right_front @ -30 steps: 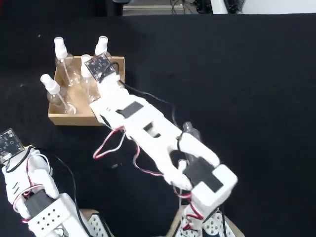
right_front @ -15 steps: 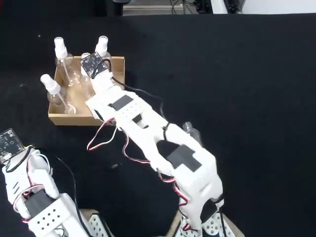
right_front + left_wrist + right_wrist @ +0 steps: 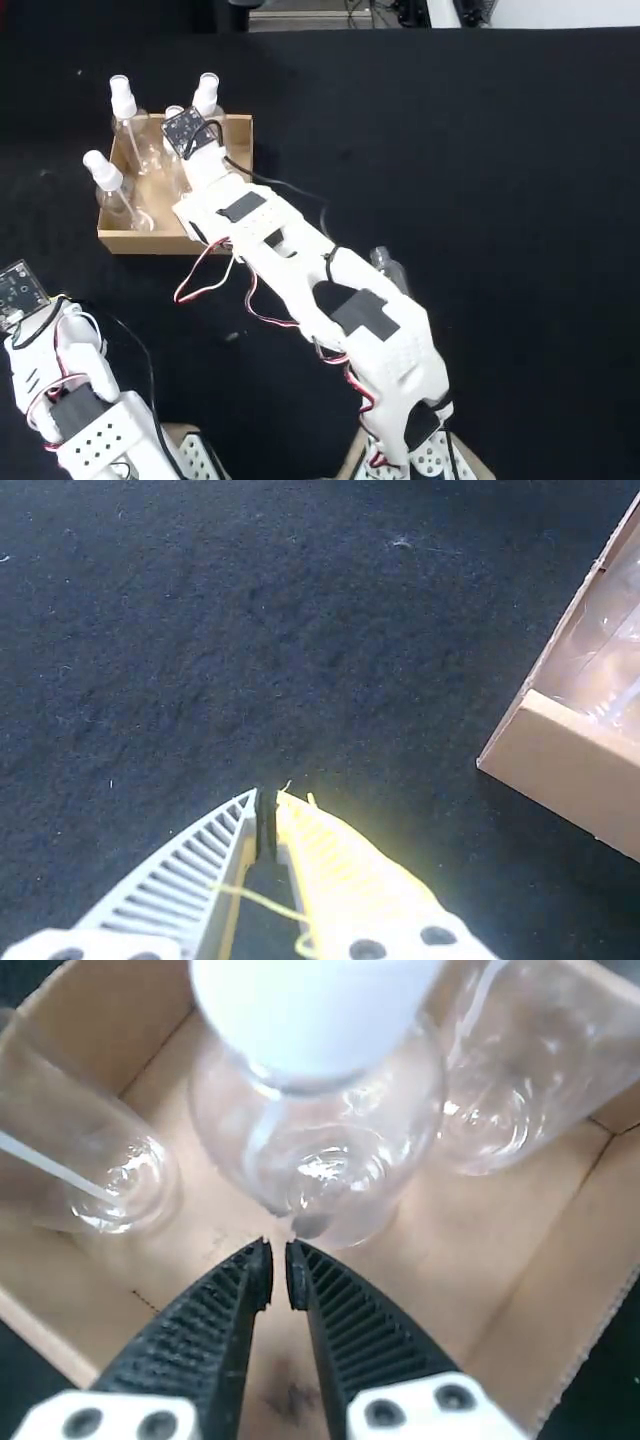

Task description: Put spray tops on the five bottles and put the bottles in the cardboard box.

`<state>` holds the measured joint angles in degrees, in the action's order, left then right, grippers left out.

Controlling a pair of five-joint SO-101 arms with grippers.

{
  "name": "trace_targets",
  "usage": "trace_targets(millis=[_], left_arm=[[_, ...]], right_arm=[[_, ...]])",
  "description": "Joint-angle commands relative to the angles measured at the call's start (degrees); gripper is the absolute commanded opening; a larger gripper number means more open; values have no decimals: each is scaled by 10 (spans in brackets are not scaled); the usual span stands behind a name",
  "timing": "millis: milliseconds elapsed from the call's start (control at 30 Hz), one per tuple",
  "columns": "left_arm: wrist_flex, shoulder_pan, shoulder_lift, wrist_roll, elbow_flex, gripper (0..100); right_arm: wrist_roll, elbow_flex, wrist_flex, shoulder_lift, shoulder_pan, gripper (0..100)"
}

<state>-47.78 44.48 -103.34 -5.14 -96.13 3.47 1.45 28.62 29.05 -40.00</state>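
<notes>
The cardboard box [image 3: 140,240] sits at the table's far left and holds several clear bottles with white spray tops, such as one [image 3: 122,96] at its back and one [image 3: 100,172] at its front left. The right arm [image 3: 270,235] stretches over the box. In the right wrist view, my right gripper [image 3: 277,1250] is shut on nothing just above the box floor [image 3: 450,1250], close in front of a capped bottle [image 3: 330,1150]. Another clear bottle [image 3: 388,265] lies on the table, half hidden behind the right arm. My left gripper [image 3: 268,802] hovers shut over bare cloth near a box corner [image 3: 570,760].
Black cloth covers the table [image 3: 480,150], with wide free room to the right of the box. The left arm [image 3: 60,380] stands at the near left corner. Red and white wires [image 3: 215,285] hang under the right arm.
The right arm's wrist has shifted slightly left and deeper over the box, and its upper links have swung down toward the near edge. The left arm has not moved.
</notes>
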Motion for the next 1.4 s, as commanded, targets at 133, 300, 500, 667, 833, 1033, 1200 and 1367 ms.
trace_targets(millis=[133,300,500,667,833,1033,1200,1367], left_arm=[[-1,-7,-10,-5,-12,30],[-2,-7,-10,-5,-12,30],[-2,-7,-10,-5,-12,30],[-2,-7,-10,-5,-12,30],[-2,-7,-10,-5,-12,30],[-2,-7,-10,-5,-12,30],[-2,-7,-10,-5,-12,30],[-2,-7,-10,-5,-12,30]], right_arm=[[-5,-36,-37,-6,6,11],[-5,-40,-38,-6,-7,11],[-5,-43,-38,-5,-12,11],[-5,-44,-56,-5,-12,11],[-5,-45,-58,-7,-12,11],[-1,-64,21,-15,-13,11],[-1,-87,89,-30,4,11],[-1,-87,69,-30,48,11]])
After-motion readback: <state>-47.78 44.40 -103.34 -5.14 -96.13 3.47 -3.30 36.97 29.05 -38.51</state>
